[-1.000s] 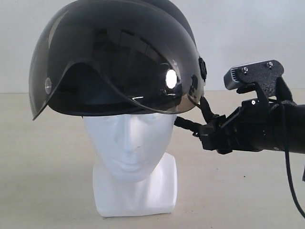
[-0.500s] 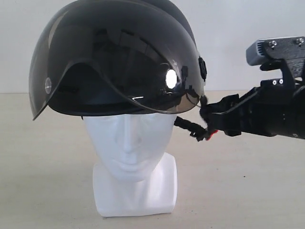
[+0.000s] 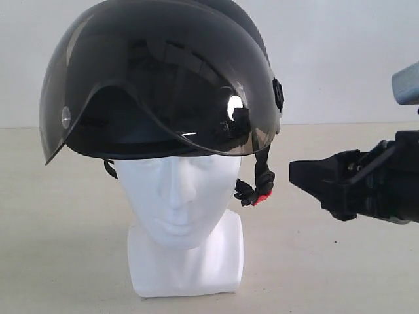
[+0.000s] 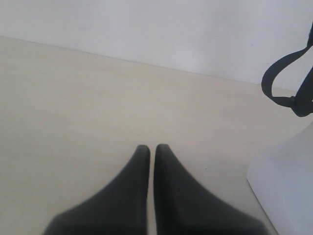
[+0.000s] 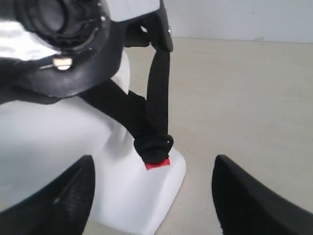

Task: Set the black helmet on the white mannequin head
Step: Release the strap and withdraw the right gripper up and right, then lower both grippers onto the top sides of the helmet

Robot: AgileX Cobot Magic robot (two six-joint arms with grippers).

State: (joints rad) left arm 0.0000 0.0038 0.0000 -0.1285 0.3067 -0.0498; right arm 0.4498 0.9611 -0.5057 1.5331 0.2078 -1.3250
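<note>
The black helmet sits on top of the white mannequin head, its tinted visor over the forehead. The chin strap with its red buckle hangs loose beside the head's neck. My right gripper hovers open to the right of the strap, apart from it. In the right wrist view the red buckle dangles between my spread right gripper fingers, in front of the mannequin's base. My left gripper is shut on nothing over the table, with the mannequin's base and a strap loop off to one side.
A pale beige table runs back to a plain white wall. My left arm does not show in the exterior view.
My right gripper held the chin strap pulled out sideways, then opened and drew back to the right. The strap swung back and now hangs down by the neck.
</note>
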